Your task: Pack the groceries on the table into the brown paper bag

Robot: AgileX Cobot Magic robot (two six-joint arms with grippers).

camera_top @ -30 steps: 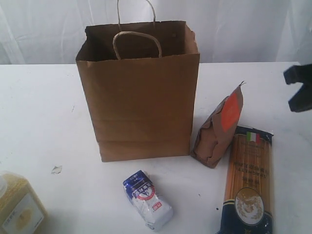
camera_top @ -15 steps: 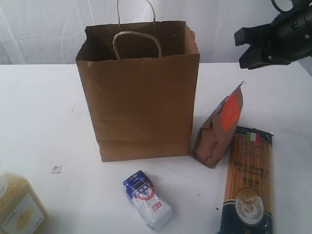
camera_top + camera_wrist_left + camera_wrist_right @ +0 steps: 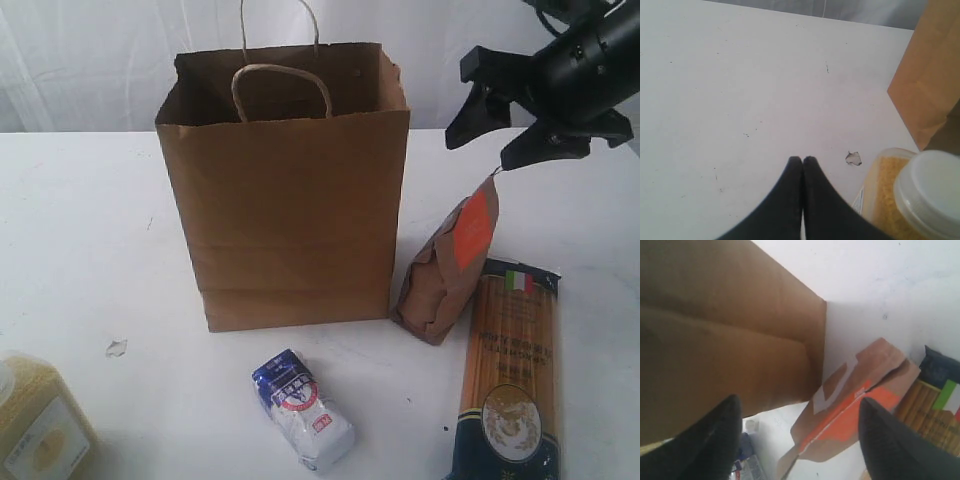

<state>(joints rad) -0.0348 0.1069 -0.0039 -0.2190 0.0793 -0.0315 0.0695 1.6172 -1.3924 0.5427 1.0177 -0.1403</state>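
White tabletop (image 3: 80,220), pale curtain (image 3: 100,60) behind.

Paper bag (image 3: 290,220): one, upright at mid-table, mouth open, two loop handles up. I judge it stands that way so items can drop in from above. Cannot see whether anything is inside.

Right fingers (image 3: 470,112): spread wide, holding nothing, hanging just above the brown pouch (image 3: 445,270), level with the bag's upper half. My wrist camera shows one finger on each side of the pouch's folded top. I read that as lining up for a pinch on the thinnest part.

Brown pouch: one, orange label, standing tilted just beside the bag's lower corner on the right-arm side. Cannot tell if it touches the bag.

Spaghetti pack (image 3: 510,380): one, lying flat just beyond the pouch, on its side away from the bag. Probably too long to stand.

Blue-white pouch (image 3: 303,410): one, flat, in front of the bag, apart from it.

Grain container (image 3: 35,425): one, white lid, well in front of the bag on the left-arm side.

Left fingers (image 3: 790,200): pressed together, empty, low over bare tabletop near the grain container. I take that arm as parked.

Paper crumb (image 3: 116,347): one, between bag and grain container.

Four groceries outside the bag.
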